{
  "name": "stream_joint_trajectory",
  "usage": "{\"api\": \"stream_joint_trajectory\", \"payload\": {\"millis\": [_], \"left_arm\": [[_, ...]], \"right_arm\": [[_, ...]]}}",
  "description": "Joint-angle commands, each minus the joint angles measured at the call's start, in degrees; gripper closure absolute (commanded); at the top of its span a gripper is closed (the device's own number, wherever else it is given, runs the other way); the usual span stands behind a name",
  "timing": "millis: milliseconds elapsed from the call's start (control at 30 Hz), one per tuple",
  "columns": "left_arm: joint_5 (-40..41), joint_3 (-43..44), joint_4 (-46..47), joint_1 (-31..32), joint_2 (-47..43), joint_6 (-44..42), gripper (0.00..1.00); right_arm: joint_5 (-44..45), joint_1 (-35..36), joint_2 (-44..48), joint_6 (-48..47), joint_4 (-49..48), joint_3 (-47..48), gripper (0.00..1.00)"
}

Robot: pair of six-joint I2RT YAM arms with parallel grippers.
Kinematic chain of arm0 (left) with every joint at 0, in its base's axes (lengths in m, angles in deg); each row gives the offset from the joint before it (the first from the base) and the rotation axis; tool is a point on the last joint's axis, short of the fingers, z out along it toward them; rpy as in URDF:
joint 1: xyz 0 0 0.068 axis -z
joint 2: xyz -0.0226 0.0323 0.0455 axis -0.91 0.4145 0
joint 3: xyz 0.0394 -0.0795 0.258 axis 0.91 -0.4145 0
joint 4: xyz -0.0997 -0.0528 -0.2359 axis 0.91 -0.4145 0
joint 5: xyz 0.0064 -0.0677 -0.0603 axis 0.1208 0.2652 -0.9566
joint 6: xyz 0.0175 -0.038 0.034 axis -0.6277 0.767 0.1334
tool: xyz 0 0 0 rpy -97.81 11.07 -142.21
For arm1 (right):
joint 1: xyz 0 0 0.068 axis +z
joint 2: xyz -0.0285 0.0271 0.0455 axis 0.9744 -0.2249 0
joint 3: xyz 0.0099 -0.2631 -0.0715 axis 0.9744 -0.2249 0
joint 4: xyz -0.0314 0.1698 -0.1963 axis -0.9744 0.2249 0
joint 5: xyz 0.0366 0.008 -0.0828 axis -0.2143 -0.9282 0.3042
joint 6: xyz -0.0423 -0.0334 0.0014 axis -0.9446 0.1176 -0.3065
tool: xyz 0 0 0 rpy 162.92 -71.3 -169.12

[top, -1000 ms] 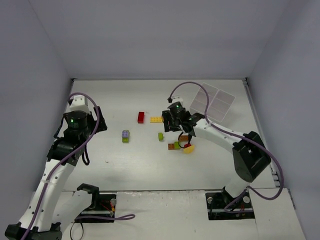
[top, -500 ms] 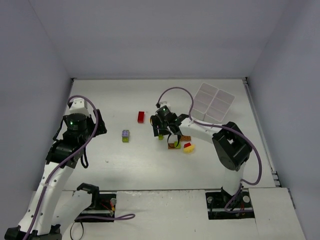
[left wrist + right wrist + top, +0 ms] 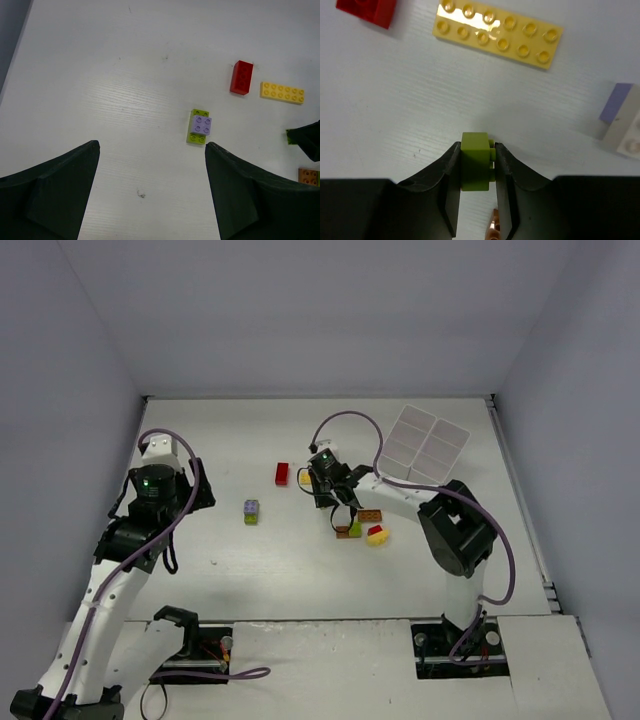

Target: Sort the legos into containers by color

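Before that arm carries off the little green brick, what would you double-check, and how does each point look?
1. Right tool closed on the lime green brick: ok, a finger presses each side.
2. Brick sitting straight in the grip: ok, no tilt visible.
3. Neighbours clear of the tool: ok, the yellow plate and red brick lie apart from it.
4. Brick lifted off the table: cannot tell.
5. Tray compartments free: cannot tell, too small in the top view.
6. Left tool out of the way: ok, open, over the lavender-on-green pair, far from the tray.
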Motion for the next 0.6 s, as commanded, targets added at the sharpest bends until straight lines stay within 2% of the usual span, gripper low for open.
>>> {"api": "stream_joint_trajectory", "payload": {"millis": [0,67,267,400,567], "left_arm": [[-0.13,1.9,2.78,0.19,0.56,-0.29,0.2],[-0.22,1.9,3.13,0.19,0.56,-0.29,0.2],[-0.22,1.64,3.3,0.19,0.39,-0.2,0.2],[0.05,1.29,3.48,0.19,-0.32,0.06,0.2],[-0.13,0.85,3.39,0.19,-1.11,0.41,0.2]], "right_arm": [[7.23,-1.71,7.05,-4.92,-1.49,5.04,1.0],[11.27,-4.86,9.24,-7.22,-1.49,7.15,1.0],[15.59,-16.03,10.66,-11.89,-1.49,13.2,1.0],[18.58,-22.79,8.91,-12.07,-1.67,16.55,1.0],[19.46,-27.99,6.44,-9.08,-1.67,19.54,1.0]]}}
